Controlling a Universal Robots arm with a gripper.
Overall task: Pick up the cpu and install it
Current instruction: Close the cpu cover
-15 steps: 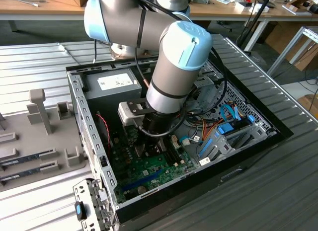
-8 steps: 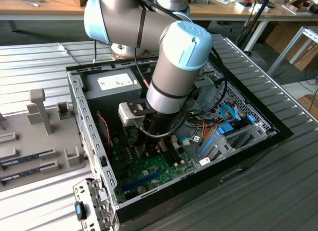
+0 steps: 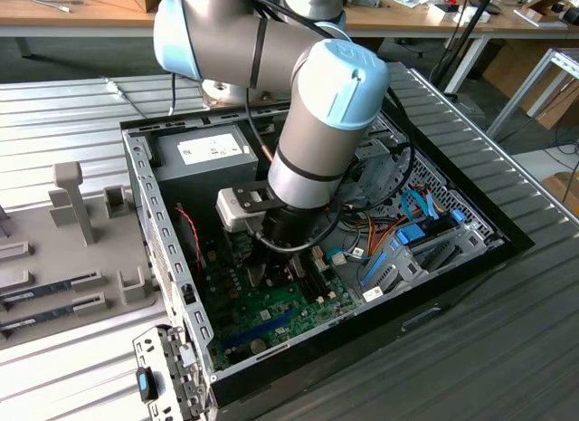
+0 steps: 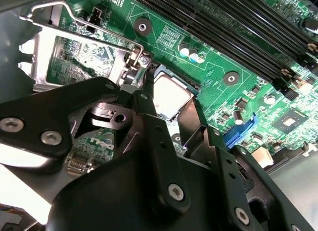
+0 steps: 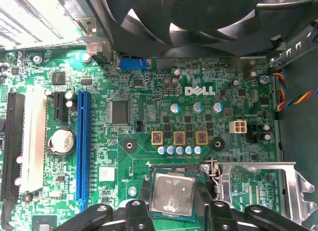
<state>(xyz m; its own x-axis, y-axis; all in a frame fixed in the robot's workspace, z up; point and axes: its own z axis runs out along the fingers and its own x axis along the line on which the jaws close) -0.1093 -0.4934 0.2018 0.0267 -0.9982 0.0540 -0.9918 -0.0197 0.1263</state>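
Note:
The cpu (image 5: 171,192), a small square chip with a silvery top, lies over the open socket on the green motherboard (image 5: 149,92). It sits slightly askew to the socket's rim. My gripper (image 5: 174,200) stands right above it, and its two black fingers (image 5: 140,207) press against opposite edges of the chip. In the second wrist view the cpu (image 4: 170,96) shows between the same fingers (image 4: 145,109) of the gripper (image 4: 169,106). The metal retention frame (image 5: 258,186) is swung open beside the socket. In the exterior view the gripper (image 3: 271,269) reaches down into the open computer case (image 3: 145,195).
A large black fan (image 5: 198,22) overhangs the board close to the socket. A blue slot (image 5: 82,146), a white slot (image 5: 34,141) and a coin battery (image 5: 62,140) lie to one side. Memory slots (image 4: 238,37), a grey power supply (image 3: 213,149) and coloured cables (image 3: 398,231) crowd the case.

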